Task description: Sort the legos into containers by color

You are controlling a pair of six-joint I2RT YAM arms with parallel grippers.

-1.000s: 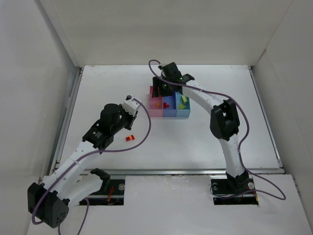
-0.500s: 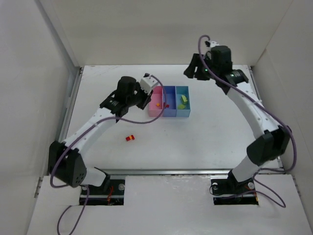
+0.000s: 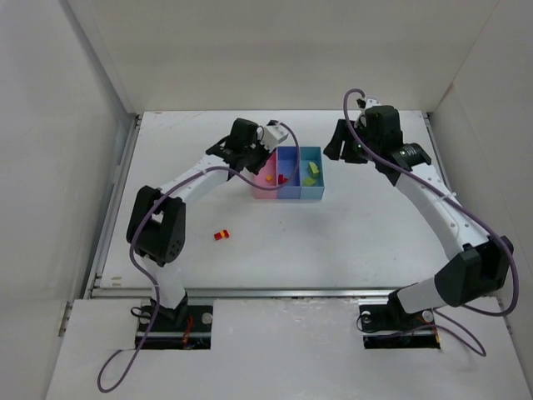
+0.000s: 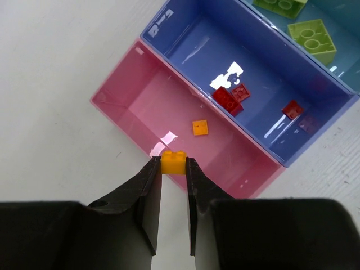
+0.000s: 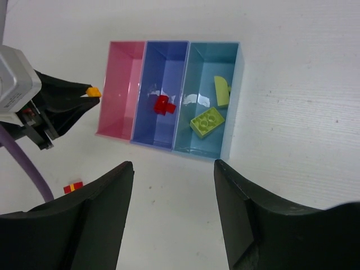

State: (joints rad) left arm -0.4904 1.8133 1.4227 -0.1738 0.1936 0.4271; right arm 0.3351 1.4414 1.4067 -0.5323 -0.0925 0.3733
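My left gripper (image 4: pixel 173 167) is shut on a small orange brick (image 4: pixel 173 162) and holds it over the near left rim of the pink bin (image 4: pixel 140 98); it also shows in the right wrist view. One orange brick (image 4: pixel 200 127) lies in the pink bin. Red bricks (image 4: pixel 228 98) lie in the blue bin (image 4: pixel 191 50). Two yellow-green bricks (image 5: pixel 207 121) lie in the cyan bin (image 5: pixel 208 62). My right gripper (image 5: pixel 171 164) is open and empty, raised to the right of the tray (image 3: pixel 340 143).
A red and yellow brick (image 3: pixel 221 235) lies alone on the white table, to the front left of the tray; it also shows in the right wrist view (image 5: pixel 73 187). White walls enclose the table on three sides.
My left arm has swung from the table's middle up to the pink bin's left side. My right arm has pulled away from over the bins to the right.
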